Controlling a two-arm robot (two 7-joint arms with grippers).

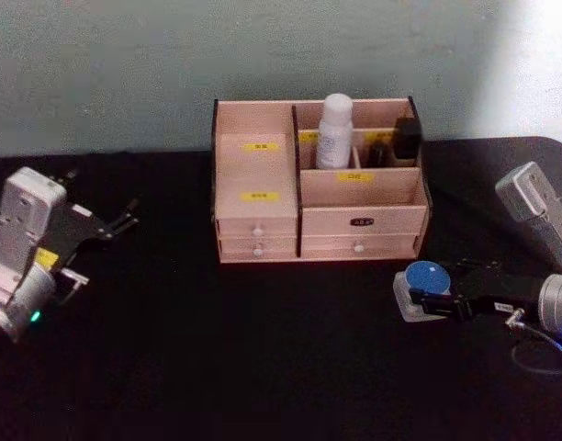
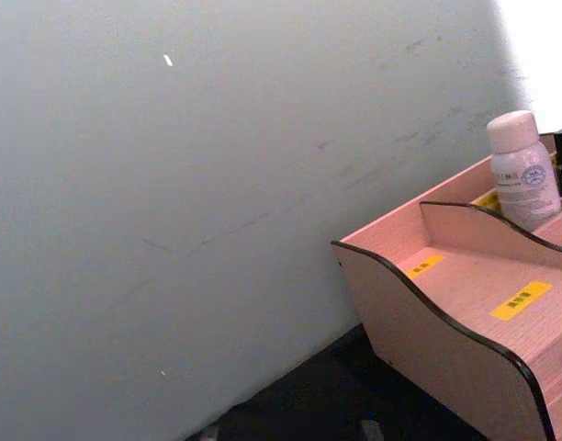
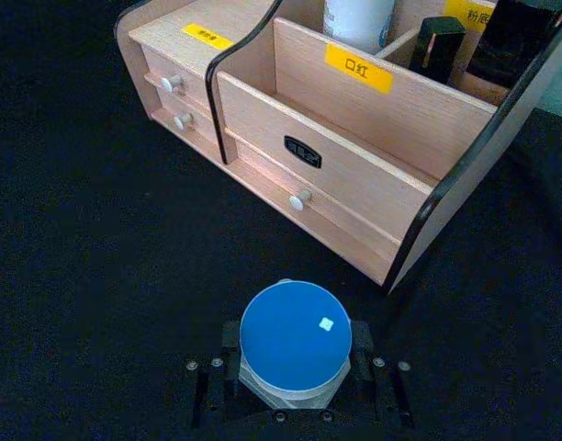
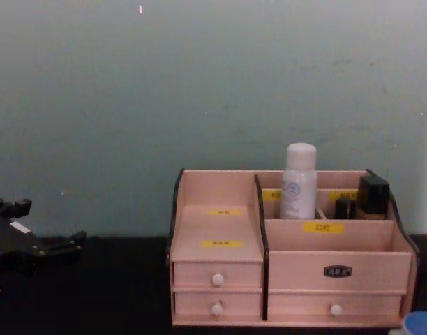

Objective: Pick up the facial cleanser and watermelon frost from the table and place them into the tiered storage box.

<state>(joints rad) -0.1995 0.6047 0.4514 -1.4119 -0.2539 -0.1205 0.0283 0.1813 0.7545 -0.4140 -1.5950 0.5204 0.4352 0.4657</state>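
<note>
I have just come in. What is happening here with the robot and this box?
The right claw is at a small clear jar with a round blue lid, which stands on the black table near the right front corner of the pale pink wooden tiered storage box. A white plastic bottle already stands in a rear compartment of the box. The left claw rests open at the left, holding nothing.

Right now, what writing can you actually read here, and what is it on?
"口红": yellow label on the tiered storage box, divider behind the open front right compartment.
"粉底", cut by the frame: second yellow label, farther back.
Unreadable: other yellow labels, dark drawer plaque, print on white bottle.
Blue-lidded jar: none.
</note>
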